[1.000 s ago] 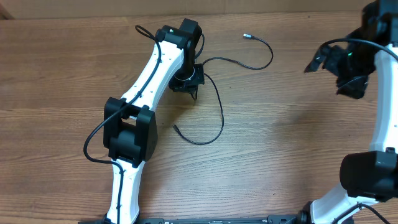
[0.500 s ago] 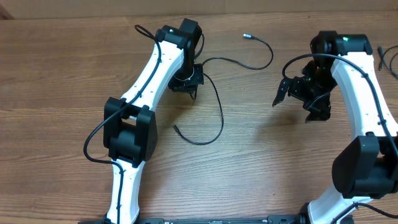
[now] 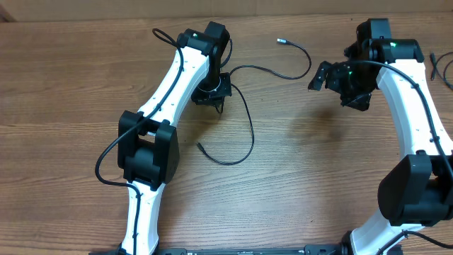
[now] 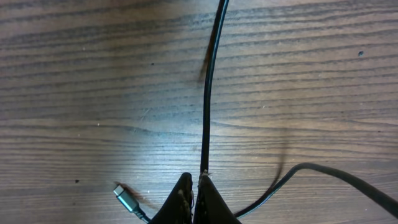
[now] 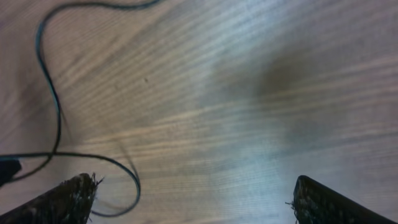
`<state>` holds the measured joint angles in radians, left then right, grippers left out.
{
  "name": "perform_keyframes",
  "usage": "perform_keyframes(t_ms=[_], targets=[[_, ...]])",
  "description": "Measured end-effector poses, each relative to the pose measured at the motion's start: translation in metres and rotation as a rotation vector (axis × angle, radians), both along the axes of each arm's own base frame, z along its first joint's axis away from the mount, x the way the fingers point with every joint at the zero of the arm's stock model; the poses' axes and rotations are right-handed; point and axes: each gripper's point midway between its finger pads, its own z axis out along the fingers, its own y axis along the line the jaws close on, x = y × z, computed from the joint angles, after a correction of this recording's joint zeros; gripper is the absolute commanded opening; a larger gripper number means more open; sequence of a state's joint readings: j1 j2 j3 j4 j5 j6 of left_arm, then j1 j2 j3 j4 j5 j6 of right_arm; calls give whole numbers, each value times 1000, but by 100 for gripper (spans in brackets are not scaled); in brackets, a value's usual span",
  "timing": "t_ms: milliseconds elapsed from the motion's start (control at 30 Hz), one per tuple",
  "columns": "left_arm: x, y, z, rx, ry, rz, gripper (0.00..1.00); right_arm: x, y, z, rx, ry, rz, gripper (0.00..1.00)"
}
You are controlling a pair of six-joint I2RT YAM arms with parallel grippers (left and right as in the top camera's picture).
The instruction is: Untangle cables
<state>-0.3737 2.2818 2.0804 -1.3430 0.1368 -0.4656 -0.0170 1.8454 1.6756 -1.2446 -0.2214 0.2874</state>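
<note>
On the wooden table point(image 3: 318, 156), the left gripper point(image 4: 198, 190) pinched a cable point(image 4: 205, 93); the right gripper point(image 5: 196, 199) gaped open. Pulling could tighten its loops.

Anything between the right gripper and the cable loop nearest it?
Nothing visible. The open right gripper hovers beside the cable loop, with only bare table between them. The left gripper, shut on a cable, sits well off to the side.

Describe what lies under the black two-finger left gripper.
A thin black cable pinched in the left gripper, on the brown wooden table; a small silver plug beside. Its fingers cover the cable's part beneath.
</note>
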Motion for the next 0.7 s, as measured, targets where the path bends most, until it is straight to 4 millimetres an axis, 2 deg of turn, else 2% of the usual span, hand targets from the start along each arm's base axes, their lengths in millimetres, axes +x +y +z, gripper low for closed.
perform_keyframes(t_ms=[200, 400, 700], targets=[[-5, 0, 0, -1, 20, 3, 4, 16, 0, 4, -1, -69, 0, 100], [-14, -14, 3, -85, 69, 2, 4, 16, 0, 4, -1, -70, -1, 100], [-40, -29, 9, -142, 172, -13, 4, 16, 0, 4, -1, -70, 0, 100]])
